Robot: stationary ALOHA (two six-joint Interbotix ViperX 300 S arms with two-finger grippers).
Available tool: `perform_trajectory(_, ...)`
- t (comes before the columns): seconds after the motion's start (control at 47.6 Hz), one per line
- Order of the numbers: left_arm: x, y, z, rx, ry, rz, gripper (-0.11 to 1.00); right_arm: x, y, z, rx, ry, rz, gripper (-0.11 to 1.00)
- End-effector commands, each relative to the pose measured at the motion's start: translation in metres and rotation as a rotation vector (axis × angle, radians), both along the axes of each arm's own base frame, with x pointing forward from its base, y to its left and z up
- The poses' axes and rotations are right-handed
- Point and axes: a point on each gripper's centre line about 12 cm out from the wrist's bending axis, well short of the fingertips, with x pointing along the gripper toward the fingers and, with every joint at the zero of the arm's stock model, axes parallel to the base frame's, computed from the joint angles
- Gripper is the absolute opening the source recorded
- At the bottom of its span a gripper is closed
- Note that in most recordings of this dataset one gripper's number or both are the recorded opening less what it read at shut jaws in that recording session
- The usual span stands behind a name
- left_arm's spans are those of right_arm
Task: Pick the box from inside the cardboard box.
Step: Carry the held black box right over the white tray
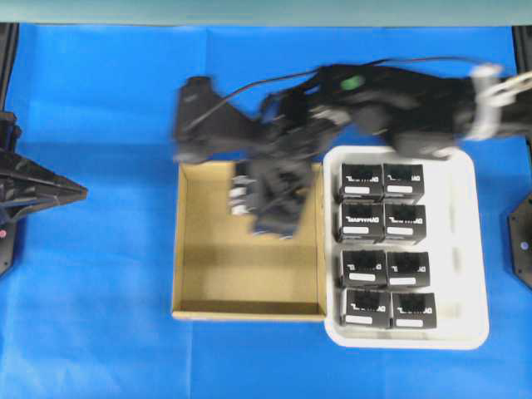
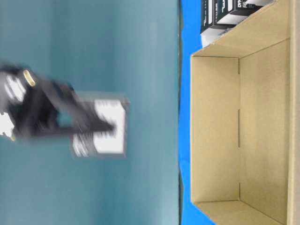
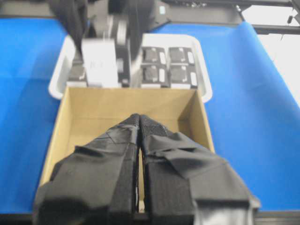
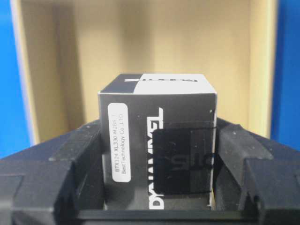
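A blue surface [image 1: 100, 274] carries two containers set side by side: the brown cardboard box [image 1: 187, 249] with low walls and, just beside its right wall, a white plastic tray [image 1: 465, 249]. The tray holds eight black boxes [image 1: 382, 249] with white lettering, packed in two columns. The right arm reaches in from the right edge of the overhead view, crossing above the top of the tray and the upper right corner of the cardboard box; it is smeared by motion blur there.

The right end effector [image 4: 157, 154] is partly closed around the box [image 4: 157, 140], a small black cuboid with white lettering and a white label strip. In the right wrist view the box stands between the two black fingers [image 4: 77, 154], which press on its sides. In the table-level view the box [image 2: 105, 129] hangs in the end effector clear of the cardboard box [image 2: 215, 126], well apart from its floor. In the overhead view it [image 1: 278, 199] sits over the upper middle of the cardboard box, blurred.

The left end effector [image 3: 139, 126] has its taped black fingers pressed together with nothing between them; in its own view it points toward the cardboard box [image 3: 201, 122]. The left arm [image 1: 33, 191] rests at the left edge of the overhead view, well apart from both containers.

The floor of the cardboard box is bare brown board.
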Motion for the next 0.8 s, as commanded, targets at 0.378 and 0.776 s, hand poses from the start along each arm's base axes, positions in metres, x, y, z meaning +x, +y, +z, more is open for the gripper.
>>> perform_trajectory(0.378, 0.002, 0.0, 0.008, 0.001, -0.021, -0.002, 0.02, -0.13, 0.008, -0.033, 0.004, 0.05, -0.04, 0.62)
perform_trajectory(0.776, 0.002, 0.0, 0.009, 0.001, -0.023, -0.002, 0.02, -0.214, 0.013, -0.074, -0.043, 0.09, -0.04, 0.62)
